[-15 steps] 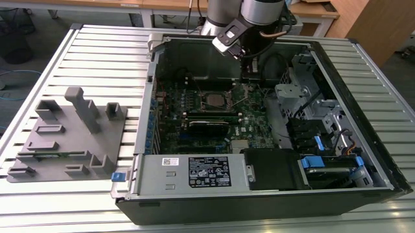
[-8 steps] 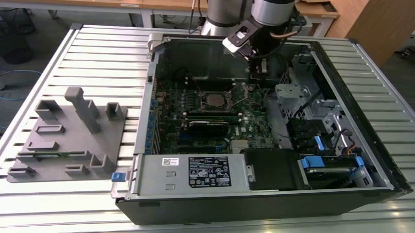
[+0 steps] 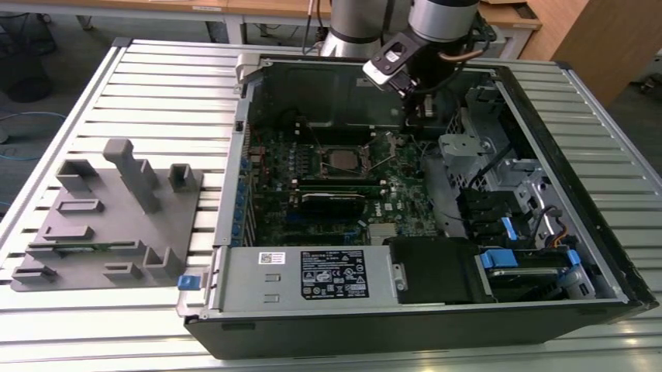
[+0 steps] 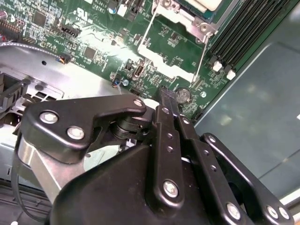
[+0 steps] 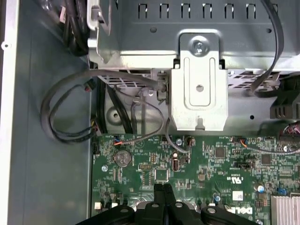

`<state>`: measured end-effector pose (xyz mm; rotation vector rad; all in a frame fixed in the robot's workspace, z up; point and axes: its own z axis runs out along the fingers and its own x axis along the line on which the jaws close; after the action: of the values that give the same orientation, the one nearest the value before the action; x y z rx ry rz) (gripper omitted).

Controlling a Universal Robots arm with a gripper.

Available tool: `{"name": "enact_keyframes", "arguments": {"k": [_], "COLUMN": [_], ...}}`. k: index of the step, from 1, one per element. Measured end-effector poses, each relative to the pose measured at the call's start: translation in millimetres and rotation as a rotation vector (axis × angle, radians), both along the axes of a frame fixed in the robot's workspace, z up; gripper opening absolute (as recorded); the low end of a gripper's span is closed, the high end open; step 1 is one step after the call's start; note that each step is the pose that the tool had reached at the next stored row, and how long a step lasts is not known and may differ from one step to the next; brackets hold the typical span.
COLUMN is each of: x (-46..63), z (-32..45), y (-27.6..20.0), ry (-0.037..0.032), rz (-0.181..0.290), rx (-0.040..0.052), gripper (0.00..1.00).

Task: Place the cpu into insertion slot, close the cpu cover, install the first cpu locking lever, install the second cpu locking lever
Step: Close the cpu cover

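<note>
Jaws clenched on nothing, I hung over the green board with the insertion slot lying off toward the exterior view's left of me.

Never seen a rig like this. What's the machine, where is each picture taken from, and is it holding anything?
One robot arm reaches into an open computer case lying on a slatted table. The exterior view looks on from off the arm; both wrist views ride on it, looking past its gripper at the green circuit board. The fingers are shut, with nothing seen between them. The insertion slot lies toward the exterior view's left of the gripper. A grey holder sits beside the case.
</note>
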<state>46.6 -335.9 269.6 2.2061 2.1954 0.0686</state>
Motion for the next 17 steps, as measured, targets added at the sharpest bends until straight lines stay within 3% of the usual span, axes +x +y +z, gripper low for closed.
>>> {"name": "enact_keyframes", "arguments": {"k": [7,17], "x": [0.3,0.3], "z": [-1.2,-16.1], "y": [-0.1,0.0], "ry": [0.0000,0.0000], "rz": [0.000,0.000], "rx": [0.0002,-0.0002], "gripper": [0.11,0.11]}}
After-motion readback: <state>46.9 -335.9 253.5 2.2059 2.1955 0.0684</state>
